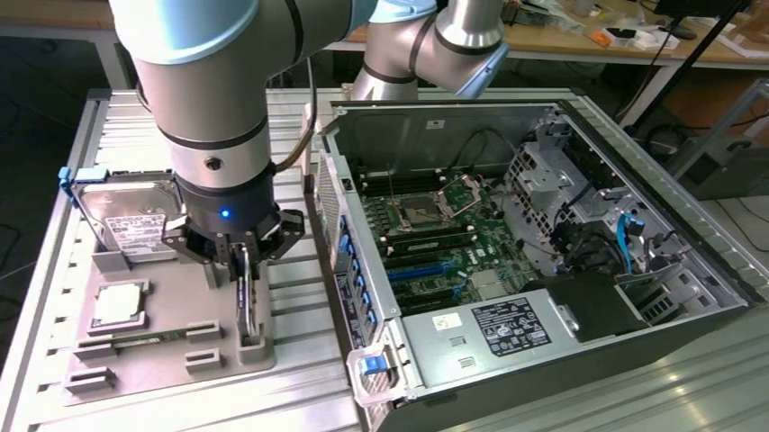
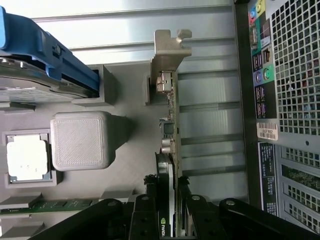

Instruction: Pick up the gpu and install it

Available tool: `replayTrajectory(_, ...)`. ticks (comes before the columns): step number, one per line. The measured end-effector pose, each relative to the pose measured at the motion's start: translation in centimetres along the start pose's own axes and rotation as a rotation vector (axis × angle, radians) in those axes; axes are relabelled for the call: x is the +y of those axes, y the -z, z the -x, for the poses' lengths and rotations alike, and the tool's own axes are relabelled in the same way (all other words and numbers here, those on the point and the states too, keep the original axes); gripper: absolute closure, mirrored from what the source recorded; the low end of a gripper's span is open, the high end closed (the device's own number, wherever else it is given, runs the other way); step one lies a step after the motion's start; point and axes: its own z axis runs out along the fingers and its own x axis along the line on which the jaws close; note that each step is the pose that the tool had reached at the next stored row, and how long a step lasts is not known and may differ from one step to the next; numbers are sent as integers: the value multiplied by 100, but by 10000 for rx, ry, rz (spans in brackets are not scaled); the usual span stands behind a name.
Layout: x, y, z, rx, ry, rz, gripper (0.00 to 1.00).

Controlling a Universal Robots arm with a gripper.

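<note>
The gpu [image 1: 247, 308] is a thin dark card standing on edge in a slot of the grey tray [image 1: 168, 355], just to the exterior view's left of the open computer case [image 1: 673, 297]. My gripper [image 1: 244, 263] comes straight down over it. In the wrist view the gpu [image 2: 169, 115] runs away from the gripper [image 2: 167, 189], ending in its silver bracket [image 2: 170, 47]. One black finger [image 2: 150, 192] presses each face of the card, so the gripper is shut on the gpu. The card's lower edge still looks seated in the tray's holders.
The tray also holds a silver hard drive [image 1: 126, 216], a square processor [image 1: 121, 304] and a green memory stick [image 1: 132, 340]. The case lies open with its motherboard [image 1: 433, 243] exposed; its rear panel [image 2: 285, 100] is close beside the gpu. A slatted metal table [image 1: 301, 297] lies underneath.
</note>
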Motion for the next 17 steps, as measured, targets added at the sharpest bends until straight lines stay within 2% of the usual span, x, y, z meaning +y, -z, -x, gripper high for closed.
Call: replayTrajectory(17, 9, 190, 6, 1, 1, -1, 73)
